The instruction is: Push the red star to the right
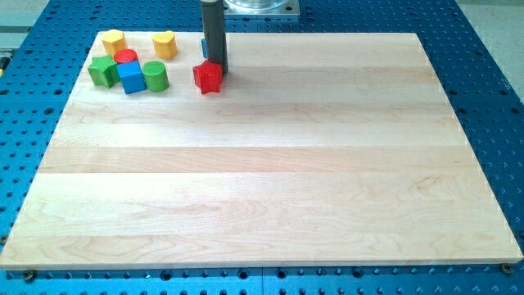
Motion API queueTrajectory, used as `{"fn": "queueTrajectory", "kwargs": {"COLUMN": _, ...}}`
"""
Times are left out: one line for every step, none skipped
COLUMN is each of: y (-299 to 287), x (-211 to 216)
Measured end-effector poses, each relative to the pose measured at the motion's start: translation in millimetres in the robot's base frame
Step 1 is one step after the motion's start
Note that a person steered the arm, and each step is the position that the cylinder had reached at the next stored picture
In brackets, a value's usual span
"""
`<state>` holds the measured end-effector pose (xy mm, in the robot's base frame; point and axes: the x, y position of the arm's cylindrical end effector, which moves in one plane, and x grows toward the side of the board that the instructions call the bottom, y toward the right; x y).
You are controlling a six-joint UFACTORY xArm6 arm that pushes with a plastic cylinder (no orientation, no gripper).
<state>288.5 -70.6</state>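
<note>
The red star (208, 78) lies on the wooden board (262, 164) near the view's top left. My tip (214, 63) stands just above the star in the view, at its top edge and seemingly touching it. The dark rod rises straight up from there to the mount at the view's top. A blue block (204, 47) shows as a thin sliver behind the rod's left side, mostly hidden.
A cluster sits left of the star: a yellow block (112, 40), a yellow heart-like block (165, 44), a red cylinder (125, 56), a green block (102, 71), a blue cube (131, 77) and a green cylinder (155, 75). Blue perforated table (483, 82) surrounds the board.
</note>
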Motion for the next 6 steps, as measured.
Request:
{"fn": "queueTrajectory", "kwargs": {"y": -28, "x": -1}}
{"fn": "queueTrajectory", "kwargs": {"y": -53, "x": 1}}
{"fn": "queueTrajectory", "kwargs": {"y": -53, "x": 23}}
{"fn": "queueTrajectory", "kwargs": {"y": -31, "x": 44}}
{"fn": "queueTrajectory", "kwargs": {"y": 28, "x": 57}}
{"fn": "queueTrajectory", "kwargs": {"y": 91, "x": 48}}
